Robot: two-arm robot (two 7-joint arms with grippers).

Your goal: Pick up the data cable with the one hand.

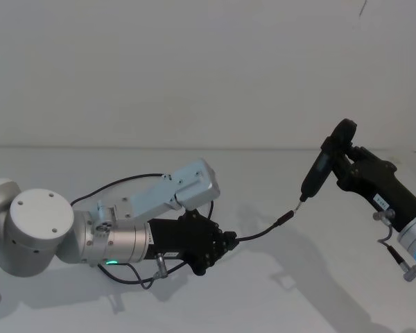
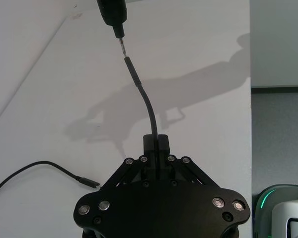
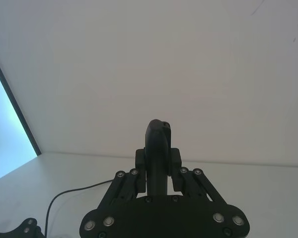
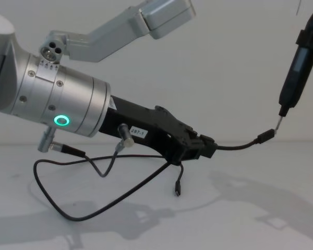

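Left gripper (image 1: pixel 225 243) clamped on cable, low, reaching to the right; right gripper (image 1: pixel 341 161) raised, gripping tool.

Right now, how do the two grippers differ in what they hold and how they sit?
The left gripper sits low over the table, jaws shut on the cable. The right gripper is raised higher, jaws shut on a slim black tool pointing down at the cable's plug. Both are black.

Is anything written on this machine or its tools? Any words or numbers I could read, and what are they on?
"287-1": small white sticker on the black body of the left gripper, chest view; the digits are tiny, so this reading is uncertain.
A small white label on the right gripper, head view: too small to read.
Tiny markings on the silver wrist above the green ring light: too small to read.
Nothing readable on the data cable or the pointed tool.
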